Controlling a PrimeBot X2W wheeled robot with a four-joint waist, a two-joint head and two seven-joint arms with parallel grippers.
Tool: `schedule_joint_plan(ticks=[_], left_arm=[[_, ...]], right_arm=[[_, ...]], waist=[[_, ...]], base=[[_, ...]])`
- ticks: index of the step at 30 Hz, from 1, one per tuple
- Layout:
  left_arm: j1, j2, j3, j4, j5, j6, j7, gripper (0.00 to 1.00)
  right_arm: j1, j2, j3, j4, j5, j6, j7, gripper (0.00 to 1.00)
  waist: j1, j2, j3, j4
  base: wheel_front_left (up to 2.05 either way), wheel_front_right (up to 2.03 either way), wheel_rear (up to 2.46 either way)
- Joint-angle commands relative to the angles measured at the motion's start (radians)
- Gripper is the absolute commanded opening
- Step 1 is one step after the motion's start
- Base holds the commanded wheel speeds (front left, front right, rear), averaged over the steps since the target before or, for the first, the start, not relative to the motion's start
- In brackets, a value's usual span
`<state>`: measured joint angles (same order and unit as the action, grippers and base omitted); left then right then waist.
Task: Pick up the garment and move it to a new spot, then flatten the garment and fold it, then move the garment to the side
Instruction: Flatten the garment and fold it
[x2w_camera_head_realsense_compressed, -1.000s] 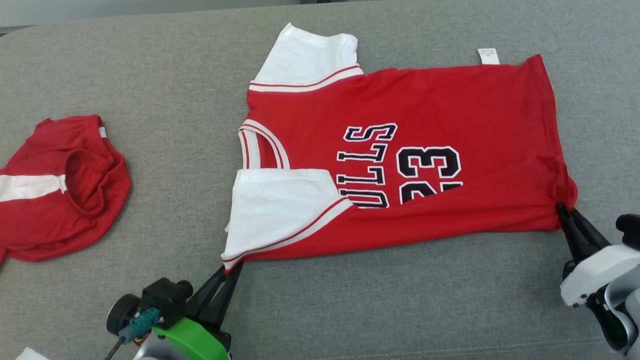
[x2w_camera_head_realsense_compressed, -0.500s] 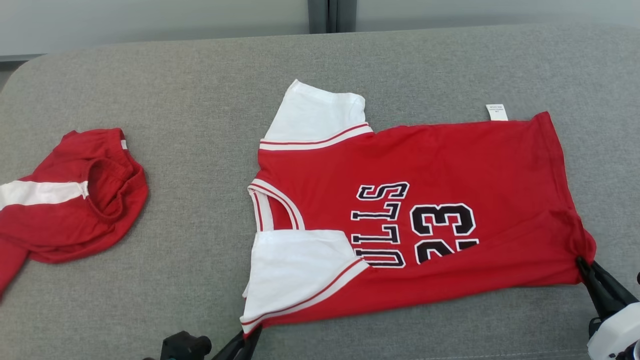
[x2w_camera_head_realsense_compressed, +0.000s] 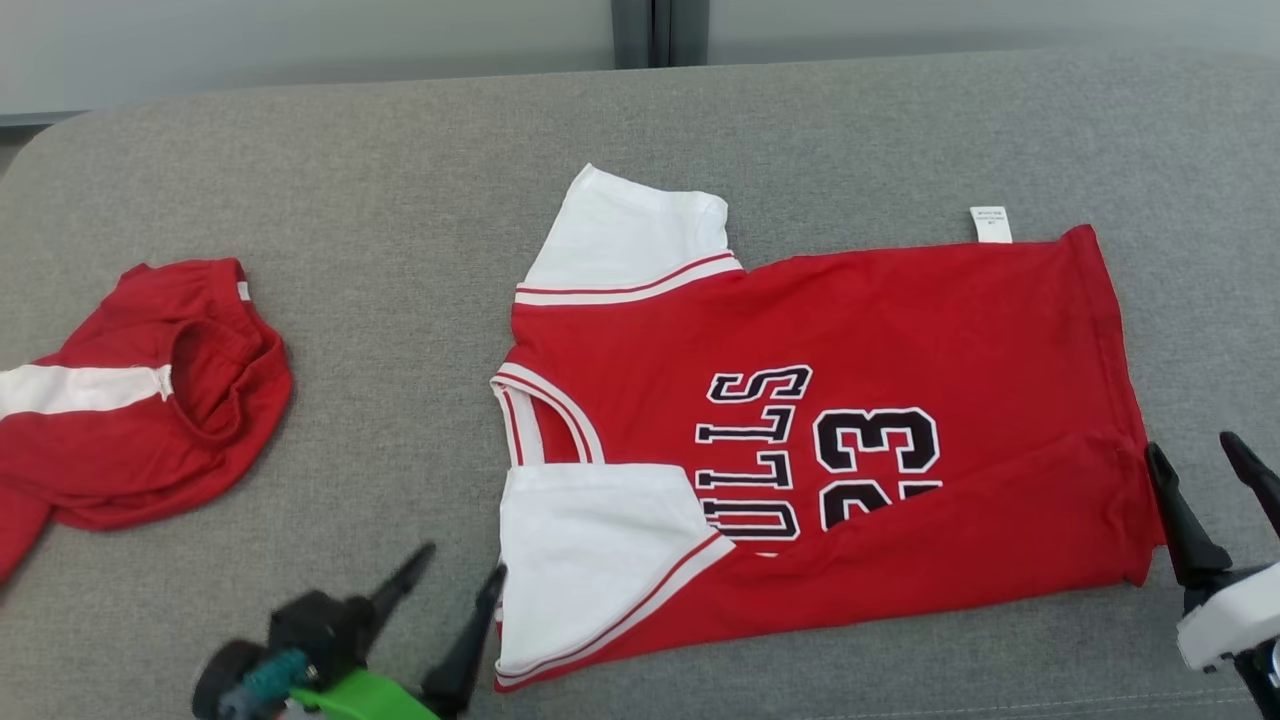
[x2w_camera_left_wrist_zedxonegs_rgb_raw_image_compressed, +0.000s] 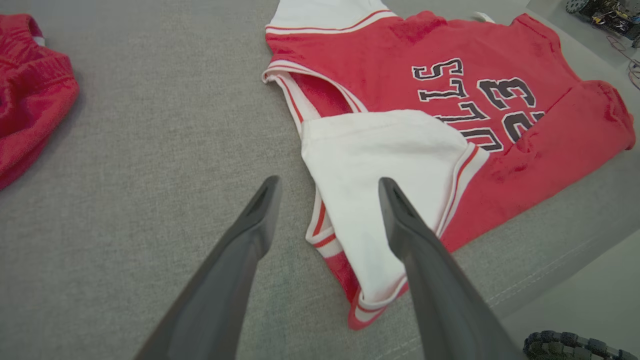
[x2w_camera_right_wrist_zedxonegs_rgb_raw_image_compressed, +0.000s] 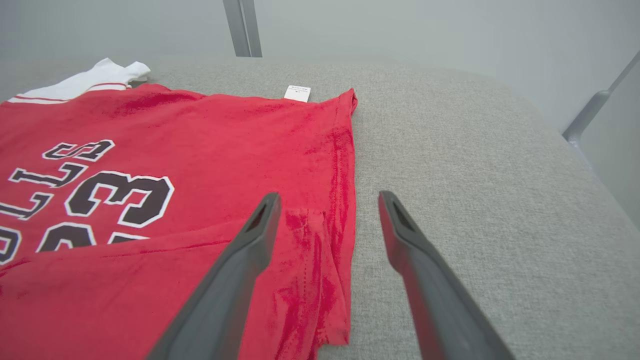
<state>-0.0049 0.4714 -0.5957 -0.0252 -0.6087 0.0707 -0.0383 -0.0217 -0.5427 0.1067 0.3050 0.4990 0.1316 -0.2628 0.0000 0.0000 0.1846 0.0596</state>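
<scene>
The garment (x2w_camera_head_realsense_compressed: 860, 330) is a red jersey with white sleeves and black lettering, lying flat on the grey cushion with its near long edge folded over. My left gripper (x2w_camera_head_realsense_compressed: 462, 565) stands open just left of the near white sleeve (x2w_camera_head_realsense_compressed: 590, 550). In the left wrist view that sleeve (x2w_camera_left_wrist_zedxonegs_rgb_raw_image_compressed: 380, 155) lies past the spread fingers of my left gripper (x2w_camera_left_wrist_zedxonegs_rgb_raw_image_compressed: 327, 187), free of them. My right gripper (x2w_camera_head_realsense_compressed: 1192, 450) stands open at the hem's near corner. The right wrist view has the hem (x2w_camera_right_wrist_zedxonegs_rgb_raw_image_compressed: 340, 200) between the parted fingers of my right gripper (x2w_camera_right_wrist_zedxonegs_rgb_raw_image_compressed: 327, 200), ungripped.
A second red garment with a white stripe (x2w_camera_head_realsense_compressed: 130, 390) lies bunched at the left of the grey cushion (x2w_camera_head_realsense_compressed: 350, 200). The cushion's front seam (x2w_camera_left_wrist_zedxonegs_rgb_raw_image_compressed: 540, 270) runs close in front of the jersey's near edge. A wall and a grey post (x2w_camera_head_realsense_compressed: 655, 30) stand beyond the far edge.
Both grippers have opened and let go of the jersey's near edge, which now lies folded over on the cushion. The head camera tilted up early on.
</scene>
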Motion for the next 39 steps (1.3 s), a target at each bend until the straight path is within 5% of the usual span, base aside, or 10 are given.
schedule_joint_plan(ticks=[1, 6, 12, 18, 25, 39], left_arm=[[-0.046, 0.017, 0.025, -0.029, 0.009, 0.014, -0.005, 1.00], [-0.229, 0.058, 0.091, -0.095, 0.017, 0.001, 0.057, 1.00], [-0.550, 0.072, 0.127, -0.036, -0.055, -0.101, 0.221, 1.00], [-0.855, 0.071, 0.082, 0.088, -0.160, -0.184, 0.461, 1.00], [-1.056, 0.063, 0.002, 0.249, -0.243, -0.201, 0.672, 1.00], [-1.212, 0.082, -0.134, 0.359, -0.273, -0.202, 0.645, 1.00]], right_arm=[[-0.014, 0.022, -0.019, -0.029, -0.019, -0.002, -0.003, 1.00], [-0.060, 0.096, -0.044, -0.108, -0.084, -0.002, -0.003, 1.00], [-0.140, 0.136, -0.038, -0.143, -0.119, -0.002, -0.003, 1.00], [-0.207, 0.130, -0.038, -0.165, -0.133, -0.002, -0.003, 1.00], [-0.246, 0.142, -0.026, -0.176, -0.143, -0.002, -0.003, 1.00], [-0.288, 0.176, -0.031, -0.181, -0.145, -0.002, -0.003, 1.00]], waist=[[0.0000, 0.0000, 0.012, -0.007], [0.0000, 0.0000, 0.082, -0.023], [0.0000, 0.0000, 0.206, -0.039], [0.0000, 0.0000, 0.319, -0.064], [0.0000, 0.0000, 0.390, -0.104], [0.0000, 0.0000, 0.460, -0.158]], base=[[0.00, 0.00, 0.00], [0.00, 0.00, 0.00], [0.00, 0.00, 0.00], [0.00, 0.00, 0.00], [0.00, 0.00, 0.00], [0.00, 0.00, 0.00]])
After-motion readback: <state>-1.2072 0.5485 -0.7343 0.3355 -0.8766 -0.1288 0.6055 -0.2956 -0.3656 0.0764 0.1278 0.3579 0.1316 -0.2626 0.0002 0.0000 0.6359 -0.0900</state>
